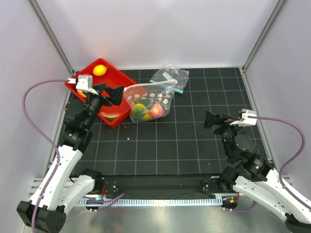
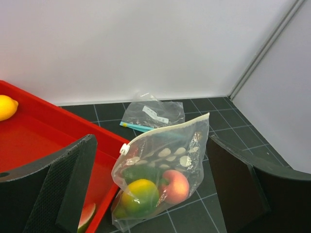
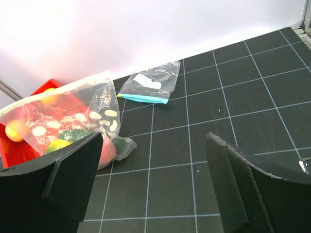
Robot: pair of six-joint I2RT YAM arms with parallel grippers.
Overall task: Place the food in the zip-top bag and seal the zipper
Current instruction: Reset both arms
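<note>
The zip-top bag (image 1: 150, 97) stands on the mat beside the red tray, with its dotted side showing. Inside it are a yellow-green fruit (image 2: 138, 196), a pink peach (image 2: 176, 186) and a dark green piece (image 2: 141, 172). The zipper (image 2: 167, 130) runs as one pale line along the bag's top edge, with a white slider (image 2: 125, 149) at the end nearer the tray. My left gripper (image 1: 112, 94) is open just left of the bag. The bag sits ahead between its fingers (image 2: 73, 184) and is not gripped. My right gripper (image 1: 214, 119) is open and empty, well right of the bag (image 3: 63, 121).
The red tray (image 1: 116, 80) at the back left holds a yellow lemon (image 1: 99, 70) and a watermelon slice (image 1: 111, 116). A smaller clear pouch with a teal strip (image 1: 170, 76) lies behind the bag. White walls and metal posts enclose the black gridded mat.
</note>
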